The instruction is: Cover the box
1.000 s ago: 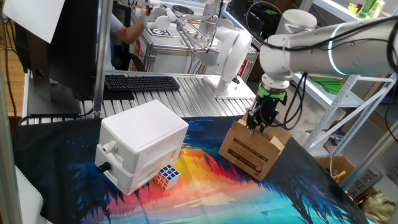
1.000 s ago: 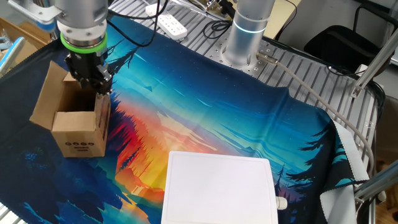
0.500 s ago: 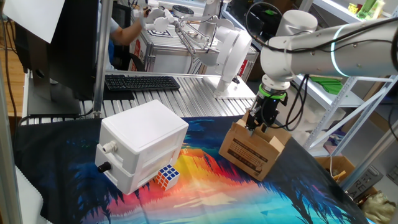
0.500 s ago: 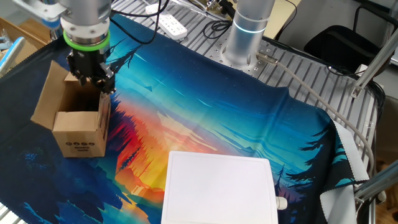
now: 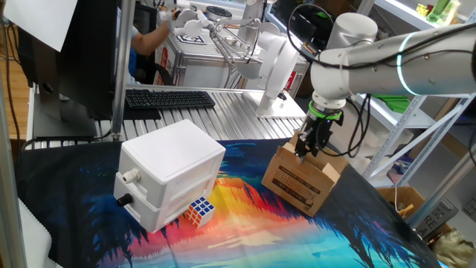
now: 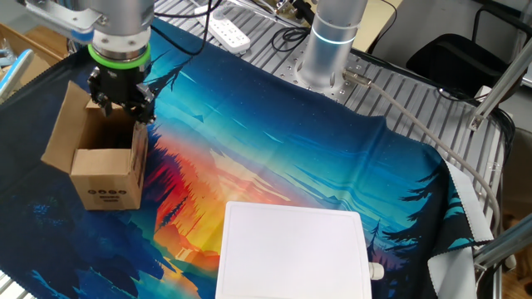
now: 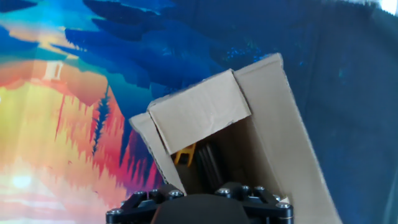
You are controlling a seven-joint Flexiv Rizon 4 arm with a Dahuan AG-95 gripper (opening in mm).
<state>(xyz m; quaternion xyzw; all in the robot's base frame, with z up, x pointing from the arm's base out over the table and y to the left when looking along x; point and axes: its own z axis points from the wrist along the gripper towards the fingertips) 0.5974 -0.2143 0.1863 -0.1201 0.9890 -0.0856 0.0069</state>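
The box (image 5: 303, 179) is the reference landmark. It rests on the printed cloth (image 6: 274, 158), near that cloth's edge and well apart from the white plastic box (image 5: 167, 179). A small Rubik's cube (image 5: 199, 211) lies against the white plastic box on the side facing the carton.

Carton condition: top open. In the other fixed view one flap stands out and away from the opening on the outer side, and one flap stands upright on the side toward the middle of the cloth. In the hand view a short flap leans partly across the opening, and dark contents show inside.

The gripper (image 6: 122, 104) points straight down over the carton's opening, at the edge nearest the upright flap. The two fingers are visible and stand apart, and no grasp on a flap is visible.

Step in hand, as judged: flap folding, with the box not yet covered.

Next move calls for bringing the fingers to the outside of a standing flap and pushing it inward and down over the opening without shifting the light carton across the cloth.
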